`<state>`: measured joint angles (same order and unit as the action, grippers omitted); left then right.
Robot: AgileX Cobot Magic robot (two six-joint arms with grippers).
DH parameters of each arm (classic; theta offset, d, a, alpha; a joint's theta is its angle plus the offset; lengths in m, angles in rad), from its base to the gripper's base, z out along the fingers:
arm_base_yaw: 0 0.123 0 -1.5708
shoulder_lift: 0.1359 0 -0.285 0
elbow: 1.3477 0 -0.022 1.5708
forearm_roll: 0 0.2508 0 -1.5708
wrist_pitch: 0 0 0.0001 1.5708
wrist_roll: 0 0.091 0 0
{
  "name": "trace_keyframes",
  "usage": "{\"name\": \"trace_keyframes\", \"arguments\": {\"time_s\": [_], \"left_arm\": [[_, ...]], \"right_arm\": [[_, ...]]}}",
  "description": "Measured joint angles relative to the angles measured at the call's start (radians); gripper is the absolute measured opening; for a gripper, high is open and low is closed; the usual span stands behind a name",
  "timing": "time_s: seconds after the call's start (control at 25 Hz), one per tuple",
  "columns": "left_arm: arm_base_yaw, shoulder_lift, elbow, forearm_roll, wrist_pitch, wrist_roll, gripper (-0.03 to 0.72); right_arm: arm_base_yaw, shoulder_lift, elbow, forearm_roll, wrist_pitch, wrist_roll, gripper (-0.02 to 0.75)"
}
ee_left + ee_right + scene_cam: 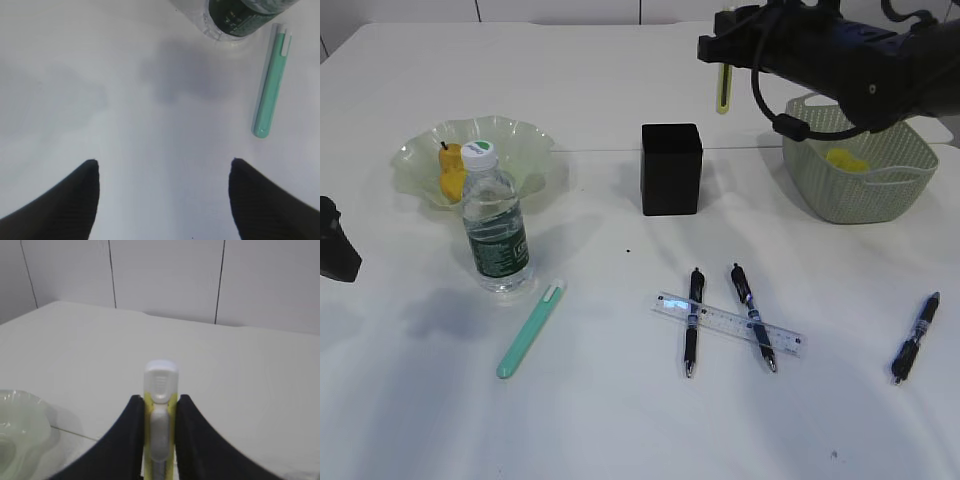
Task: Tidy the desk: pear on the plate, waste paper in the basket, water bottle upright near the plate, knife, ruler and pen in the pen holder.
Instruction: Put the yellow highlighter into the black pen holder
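My right gripper [724,42] is shut on a yellow knife [723,88] with a white slider [160,385], which hangs upright in the air behind and to the right of the black pen holder [671,169]. A teal knife [531,329] lies flat by the upright water bottle [495,225]. The pear [450,172] sits on the green plate [525,135]. Two pens [692,320] lie crossed with the clear ruler [728,324]; a third pen [916,337] lies at the right. Yellow waste paper [847,158] is in the basket [865,195]. My left gripper [162,162] hangs open over bare table.
The right arm reaches across above the basket. In the left wrist view the bottle's base [240,17] and the teal knife [271,85] lie ahead and to the right of the jaws. The left gripper [335,245] sits at the table's left edge.
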<state>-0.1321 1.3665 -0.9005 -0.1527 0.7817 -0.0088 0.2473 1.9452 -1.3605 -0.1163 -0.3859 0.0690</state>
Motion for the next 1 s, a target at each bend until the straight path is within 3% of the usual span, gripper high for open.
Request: {"name": "trace_keyframes", "arguments": {"time_s": [0.48,1.0], "left_arm": [[0.000,0.000,0.000,0.000,0.000,0.000,0.573],[0.000,0.000,0.000,0.000,0.000,0.000,0.573]], "right_arm": [[0.000,0.167,-0.126,-0.187,-0.104,0.175,0.124],[0.000,0.293,-0.139,-0.228,-0.182,0.194,0.124]]}}
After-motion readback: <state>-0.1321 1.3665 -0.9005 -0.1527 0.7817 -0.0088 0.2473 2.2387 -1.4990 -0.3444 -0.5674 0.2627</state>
